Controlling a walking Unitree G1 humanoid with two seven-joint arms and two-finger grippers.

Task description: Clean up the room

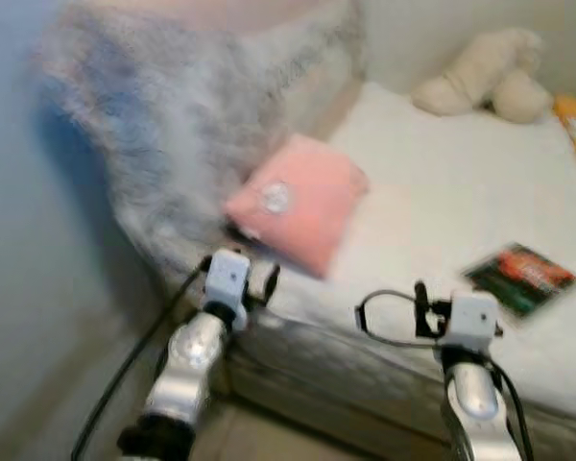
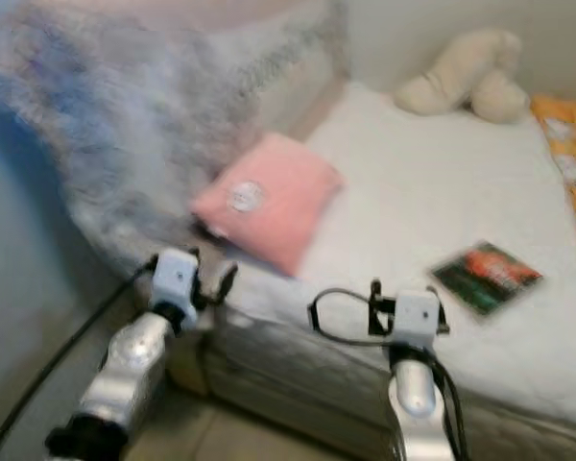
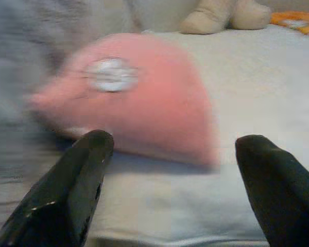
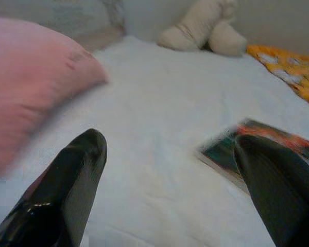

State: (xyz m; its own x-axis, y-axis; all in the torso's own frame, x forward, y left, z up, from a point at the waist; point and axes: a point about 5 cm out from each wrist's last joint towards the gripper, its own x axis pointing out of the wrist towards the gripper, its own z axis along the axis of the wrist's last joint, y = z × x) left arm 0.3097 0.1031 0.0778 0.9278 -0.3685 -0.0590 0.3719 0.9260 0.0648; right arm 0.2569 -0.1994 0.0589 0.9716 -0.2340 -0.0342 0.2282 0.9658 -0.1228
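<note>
With both my left gripper (image 3: 170,154) and right gripper (image 4: 170,154) spread wide and empty, I judge the pink cushion (image 1: 298,200) near the bed (image 1: 442,192) edge soft, light, best pinched at a corner.

Two shiny silver, rounded metal forearms, each topped with a boxy white wrist block. Left silver arm (image 1: 187,360) ending in a chunky black collar near the bottom, thick black cable trailing off toward 7 o'clock. Right silver arm (image 1: 475,399) with thin black wire looped out toward 9 o'clock from its white block. Glossy black tapered fingers (image 3: 74,190) on left gripper (image 3: 172,149); same glossy black fingers (image 4: 67,190) on right gripper (image 4: 170,149).
</note>
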